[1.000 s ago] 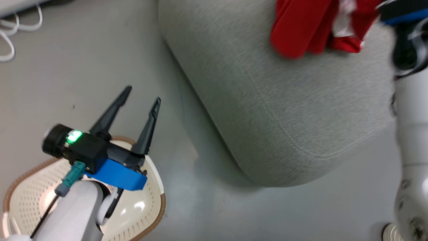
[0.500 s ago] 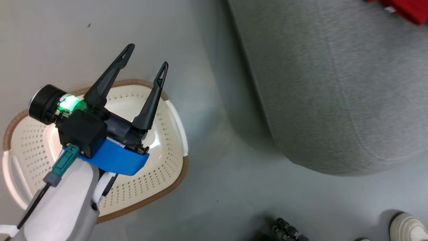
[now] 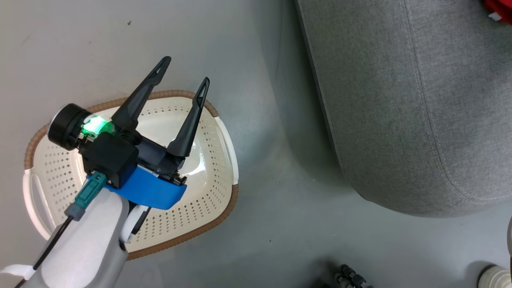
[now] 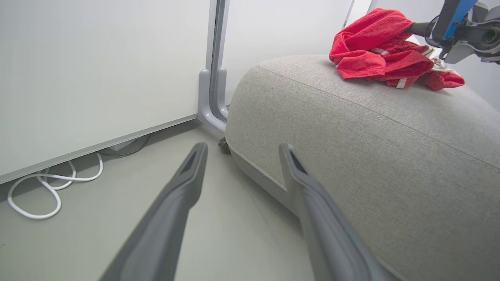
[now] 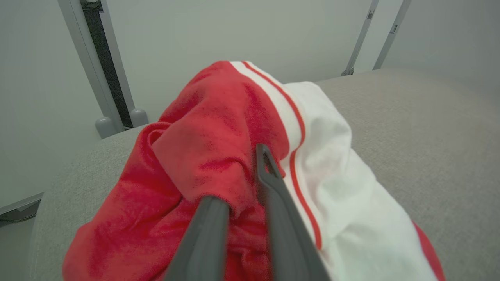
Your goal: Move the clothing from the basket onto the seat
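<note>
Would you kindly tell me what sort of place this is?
Probably a lab or test room staged as a living space: a large light-grey fabric sofa on bare grey floor, plain white partition panels, and a loose white cable.

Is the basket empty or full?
Empty where visible: the basket shows bare perforated walls; the red clothing lies on the seat.

Head view's corner cuts off the clothing (image 3: 502, 6).
</note>
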Controlling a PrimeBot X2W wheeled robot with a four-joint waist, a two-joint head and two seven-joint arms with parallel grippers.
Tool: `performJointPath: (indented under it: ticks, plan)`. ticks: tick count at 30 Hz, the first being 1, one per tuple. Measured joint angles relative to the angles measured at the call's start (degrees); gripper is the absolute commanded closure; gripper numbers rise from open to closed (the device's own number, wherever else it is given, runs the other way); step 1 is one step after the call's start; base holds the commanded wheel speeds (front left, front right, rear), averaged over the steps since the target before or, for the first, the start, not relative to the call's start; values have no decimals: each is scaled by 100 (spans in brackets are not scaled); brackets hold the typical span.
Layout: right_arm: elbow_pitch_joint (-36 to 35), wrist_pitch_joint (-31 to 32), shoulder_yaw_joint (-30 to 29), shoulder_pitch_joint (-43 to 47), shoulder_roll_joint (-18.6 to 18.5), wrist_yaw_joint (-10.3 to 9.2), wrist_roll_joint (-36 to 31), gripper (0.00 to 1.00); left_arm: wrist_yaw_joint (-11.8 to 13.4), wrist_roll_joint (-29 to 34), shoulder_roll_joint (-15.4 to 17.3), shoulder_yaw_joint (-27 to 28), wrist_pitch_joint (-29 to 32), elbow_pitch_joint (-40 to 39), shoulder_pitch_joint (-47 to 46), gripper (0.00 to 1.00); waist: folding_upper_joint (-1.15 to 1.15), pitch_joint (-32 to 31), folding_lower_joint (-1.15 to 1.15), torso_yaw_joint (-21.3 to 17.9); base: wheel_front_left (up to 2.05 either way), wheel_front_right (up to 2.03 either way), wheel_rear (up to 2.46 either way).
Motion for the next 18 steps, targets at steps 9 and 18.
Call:
performJointPath:
  ticks: [9,18]
  plan:
    - [122,-42,369,272,130,0,-242,0,1,-138,-275,-30,-144,417,35,0,0,-528,0,68,0,0,0]
    - [-344,-49,1272,1175,542,0,149,0,3,-355,-701,286,-174,794,560,0,0,-1534,-1,126,0,0,0]
